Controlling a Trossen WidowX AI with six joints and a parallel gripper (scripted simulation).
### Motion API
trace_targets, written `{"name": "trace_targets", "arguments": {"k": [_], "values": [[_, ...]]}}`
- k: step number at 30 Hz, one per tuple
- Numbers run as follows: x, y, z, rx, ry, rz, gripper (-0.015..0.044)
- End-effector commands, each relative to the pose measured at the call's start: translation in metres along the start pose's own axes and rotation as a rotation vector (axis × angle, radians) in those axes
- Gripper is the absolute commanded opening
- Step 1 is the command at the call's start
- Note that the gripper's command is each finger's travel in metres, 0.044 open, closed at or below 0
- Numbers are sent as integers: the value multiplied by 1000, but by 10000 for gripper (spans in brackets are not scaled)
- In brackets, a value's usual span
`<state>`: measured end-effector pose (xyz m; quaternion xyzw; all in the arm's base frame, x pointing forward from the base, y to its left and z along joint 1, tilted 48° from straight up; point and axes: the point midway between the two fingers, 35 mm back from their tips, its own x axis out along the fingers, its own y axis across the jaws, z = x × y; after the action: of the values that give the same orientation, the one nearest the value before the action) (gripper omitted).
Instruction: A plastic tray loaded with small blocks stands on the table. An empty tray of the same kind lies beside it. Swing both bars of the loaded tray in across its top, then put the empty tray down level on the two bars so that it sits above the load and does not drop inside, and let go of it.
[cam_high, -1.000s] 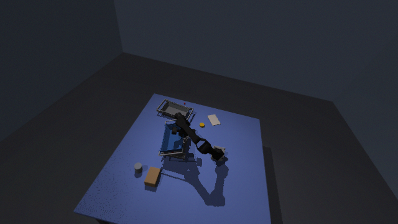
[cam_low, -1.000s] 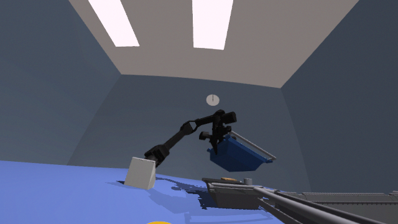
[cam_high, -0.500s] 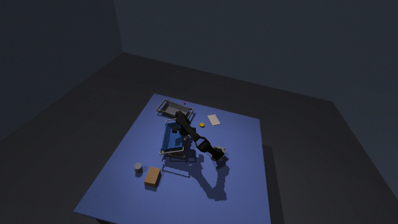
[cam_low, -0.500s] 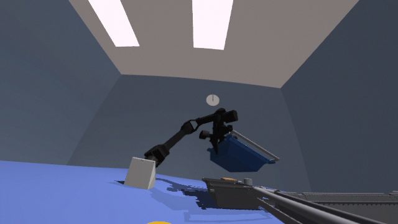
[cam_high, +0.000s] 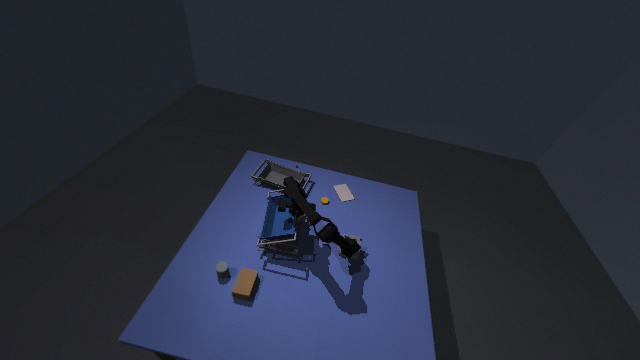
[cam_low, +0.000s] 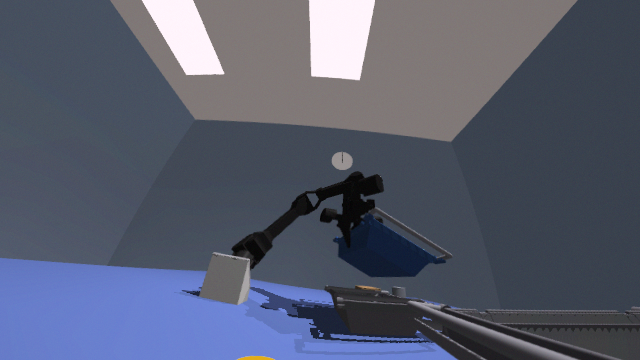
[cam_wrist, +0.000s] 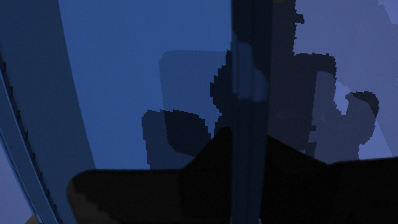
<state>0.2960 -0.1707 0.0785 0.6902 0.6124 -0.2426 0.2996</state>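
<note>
The blue empty tray (cam_high: 280, 220) (cam_low: 387, 252) hangs in the air, tilted, with a wire bar (cam_low: 412, 233) at its end. My gripper (cam_low: 348, 240) (cam_wrist: 236, 135) is shut on the wall of its long side, which fills the middle of the wrist view. Below the blue tray a grey tray (cam_low: 380, 320) stands on the table, apart from it. In the top view the blue tray covers most of the grey tray; small red spots show at its near end. Whether both of its bars lie across its top I cannot tell.
Another grey tray (cam_high: 280, 176) (cam_low: 575, 340) with wire bars stands at the back left of the table. An orange block (cam_high: 245, 283) and a grey cylinder (cam_high: 222, 270) stand near the front left. A yellow disc (cam_high: 325, 201) and a white flat piece (cam_high: 344, 192) lie behind the arm.
</note>
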Motion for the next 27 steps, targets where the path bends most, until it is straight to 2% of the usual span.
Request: {"name": "trace_targets", "arguments": {"k": [1, 27], "values": [[-9, 1, 2, -8, -15, 30, 0], [33, 3, 1, 90, 24, 10, 0]]}}
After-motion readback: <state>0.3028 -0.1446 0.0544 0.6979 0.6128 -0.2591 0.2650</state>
